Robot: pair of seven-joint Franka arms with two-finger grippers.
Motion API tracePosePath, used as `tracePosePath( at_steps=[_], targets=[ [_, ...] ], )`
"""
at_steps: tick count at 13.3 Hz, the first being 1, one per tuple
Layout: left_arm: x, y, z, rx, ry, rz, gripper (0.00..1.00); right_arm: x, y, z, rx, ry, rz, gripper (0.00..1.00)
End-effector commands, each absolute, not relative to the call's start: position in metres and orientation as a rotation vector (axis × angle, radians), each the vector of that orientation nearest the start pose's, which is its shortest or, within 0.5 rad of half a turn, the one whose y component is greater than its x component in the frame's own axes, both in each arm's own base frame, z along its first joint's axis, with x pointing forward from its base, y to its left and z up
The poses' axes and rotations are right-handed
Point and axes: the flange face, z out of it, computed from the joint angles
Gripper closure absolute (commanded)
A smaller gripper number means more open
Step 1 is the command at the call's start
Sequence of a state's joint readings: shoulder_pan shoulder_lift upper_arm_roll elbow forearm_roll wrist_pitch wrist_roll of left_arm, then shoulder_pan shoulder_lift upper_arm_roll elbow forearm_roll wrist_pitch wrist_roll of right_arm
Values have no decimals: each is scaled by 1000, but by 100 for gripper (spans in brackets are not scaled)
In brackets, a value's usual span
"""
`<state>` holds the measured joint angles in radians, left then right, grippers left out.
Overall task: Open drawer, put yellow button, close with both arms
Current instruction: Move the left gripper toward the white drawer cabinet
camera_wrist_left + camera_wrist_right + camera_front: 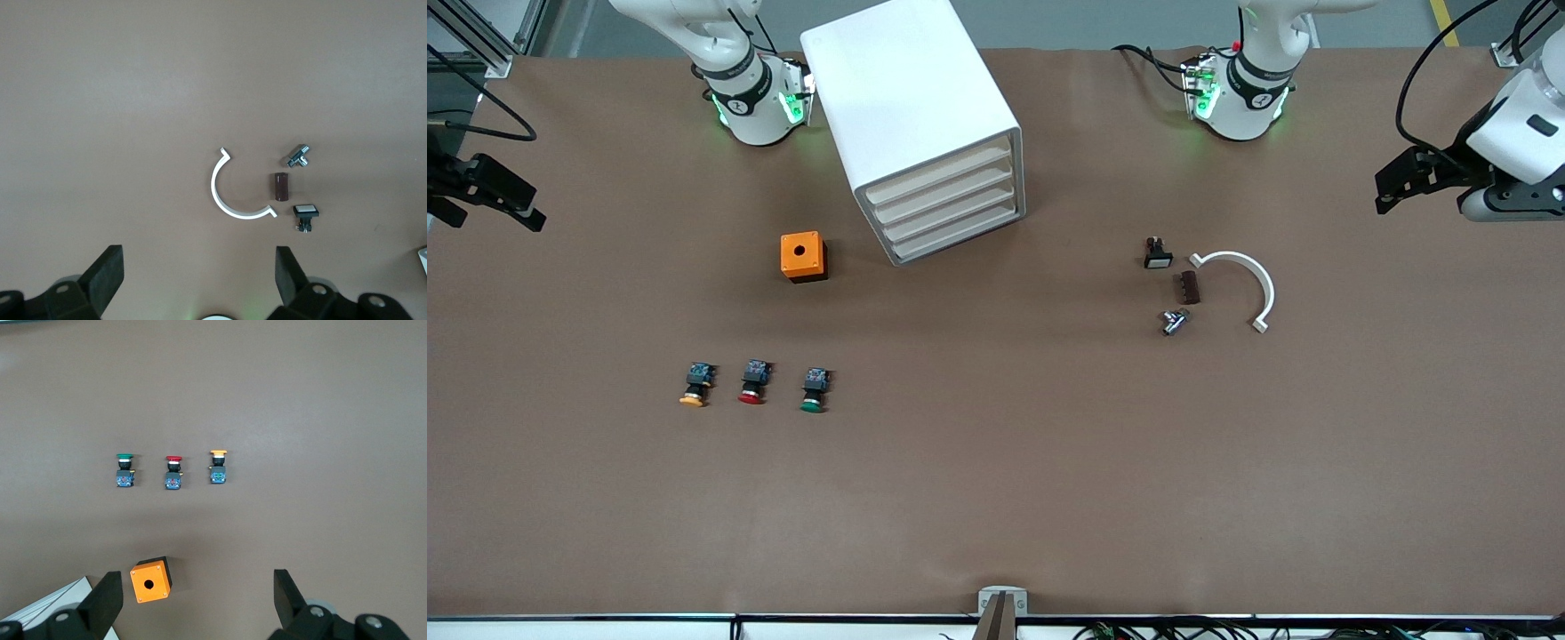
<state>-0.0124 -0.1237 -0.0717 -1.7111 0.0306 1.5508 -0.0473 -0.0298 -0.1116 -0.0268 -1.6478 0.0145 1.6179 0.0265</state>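
Cabinet: white box stood near the robots' bases, between the two, set at an angle; front view showed all four drawer fronts. Right wrist view caught only one corner.
Drawer: uppermost of the four, shut flush with the three below it.
Yellow button: lay on its side on the table, nearer the front camera than the cabinet, toward the right arm's end. It ended a row of three, with the red button just beside it and the green button after that. Right wrist view showed the same row more plainly, yellow cap clear; left wrist view showed none of them.
Orange box: a hole in its top, between the buttons and the cabinet; seen in front and right wrist views.
Small parts: white curved clamp, brown block, metal fitting, white-faced switch clustered toward the left arm's end. Left wrist view gave them closest; right wrist view missed them.
Left gripper: up in the air at the table's edge, fingers spread wide, empty, arm waiting.
Right gripper: up at the table's edge at the right arm's end, fingers spread wide, empty, arm waiting.
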Motion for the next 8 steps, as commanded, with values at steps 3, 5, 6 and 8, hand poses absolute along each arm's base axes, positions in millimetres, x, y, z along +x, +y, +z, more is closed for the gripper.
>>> tracePosePath(
  at_steps=[3, 5, 6, 8],
  targets=[
    [515, -39, 629, -3107, 34, 83, 0, 526, -30, 652, -3132, 149, -132, 0],
    [532, -32, 624, -3099, 31, 87, 0, 526, -28, 654, -3130, 146, -118, 0],
    [544, -30, 618, -3085, 26, 97, 0, 527, -26, 653, -3127, 144, -103, 0],
    [559, -34, 606, -3085, 6, 120, 0, 526, -27, 653, -3131, 146, -77, 0]
  ],
)
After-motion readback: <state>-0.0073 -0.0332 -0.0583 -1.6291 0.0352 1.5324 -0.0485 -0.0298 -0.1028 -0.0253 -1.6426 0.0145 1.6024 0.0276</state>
